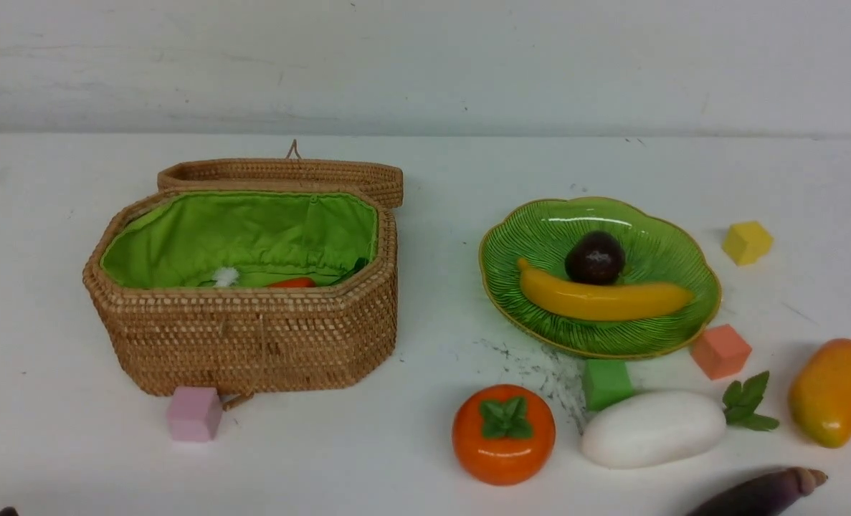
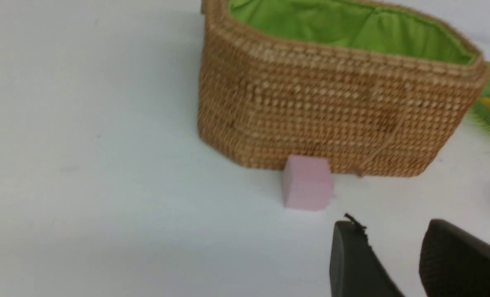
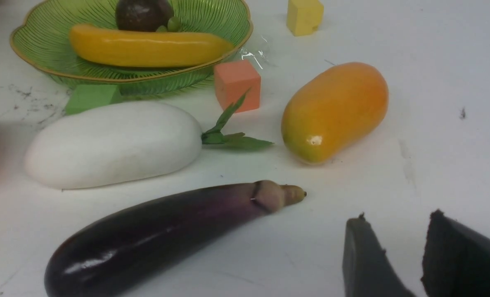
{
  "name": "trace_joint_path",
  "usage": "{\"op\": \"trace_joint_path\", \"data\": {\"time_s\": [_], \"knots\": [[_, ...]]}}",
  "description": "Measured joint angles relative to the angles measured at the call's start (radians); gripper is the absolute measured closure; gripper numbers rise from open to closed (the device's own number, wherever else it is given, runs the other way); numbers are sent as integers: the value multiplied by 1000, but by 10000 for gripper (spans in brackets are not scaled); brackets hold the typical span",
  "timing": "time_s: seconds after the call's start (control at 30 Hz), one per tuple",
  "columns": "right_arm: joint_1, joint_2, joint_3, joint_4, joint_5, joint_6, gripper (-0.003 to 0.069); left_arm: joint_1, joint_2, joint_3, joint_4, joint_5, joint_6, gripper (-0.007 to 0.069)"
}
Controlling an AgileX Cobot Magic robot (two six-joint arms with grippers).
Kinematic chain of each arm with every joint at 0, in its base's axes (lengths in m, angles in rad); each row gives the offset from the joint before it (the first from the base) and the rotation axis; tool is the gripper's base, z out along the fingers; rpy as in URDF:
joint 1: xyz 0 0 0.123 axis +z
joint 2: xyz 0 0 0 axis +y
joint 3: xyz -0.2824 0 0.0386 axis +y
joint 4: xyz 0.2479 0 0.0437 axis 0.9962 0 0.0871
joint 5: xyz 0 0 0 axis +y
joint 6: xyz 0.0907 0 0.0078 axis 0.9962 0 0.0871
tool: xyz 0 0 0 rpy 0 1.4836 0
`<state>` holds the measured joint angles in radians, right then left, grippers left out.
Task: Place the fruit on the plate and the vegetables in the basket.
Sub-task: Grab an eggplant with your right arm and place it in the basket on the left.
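The open wicker basket (image 1: 253, 337) stands at the left with a red-orange pepper (image 1: 292, 283) lying inside. On the green plate (image 1: 654, 236) rest the banana (image 1: 604, 299) and a dark round fruit (image 1: 595, 256). In front of the plate lie the persimmon (image 1: 504, 433), the white radish (image 1: 651, 428), the mango (image 1: 834, 393) and the eggplant (image 1: 762, 494). My right gripper (image 3: 397, 216) is open and empty, just beyond the stem end of the eggplant (image 3: 166, 231). My left gripper (image 2: 393, 225) is open and empty, near the front of the basket (image 2: 331, 111).
A pink cube (image 1: 193, 413) sits against the basket's front. A green cube (image 1: 606, 383) and a salmon cube (image 1: 720, 351) lie at the plate's front edge, and a yellow cube (image 1: 746, 242) lies to its right. The basket lid (image 1: 282, 172) hangs behind.
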<state>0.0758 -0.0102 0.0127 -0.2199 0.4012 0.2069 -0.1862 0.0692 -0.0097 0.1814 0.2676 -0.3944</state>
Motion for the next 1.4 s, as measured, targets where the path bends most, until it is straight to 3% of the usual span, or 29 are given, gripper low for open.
{"op": "trace_joint_path", "data": {"time_s": [0.23,0.5,0.7,1.4], "knots": [[0,0,0,0,0,0,417,46,-79,39,-35,106,4,386],[0,0,0,0,0,0,417,127,-79,40,-98,121,8,386],[0,0,0,0,0,0,417,129,-79,40,-102,121,69,386],[0,-1,0,0,0,0,417,132,-79,40,-48,121,79,407]]}}
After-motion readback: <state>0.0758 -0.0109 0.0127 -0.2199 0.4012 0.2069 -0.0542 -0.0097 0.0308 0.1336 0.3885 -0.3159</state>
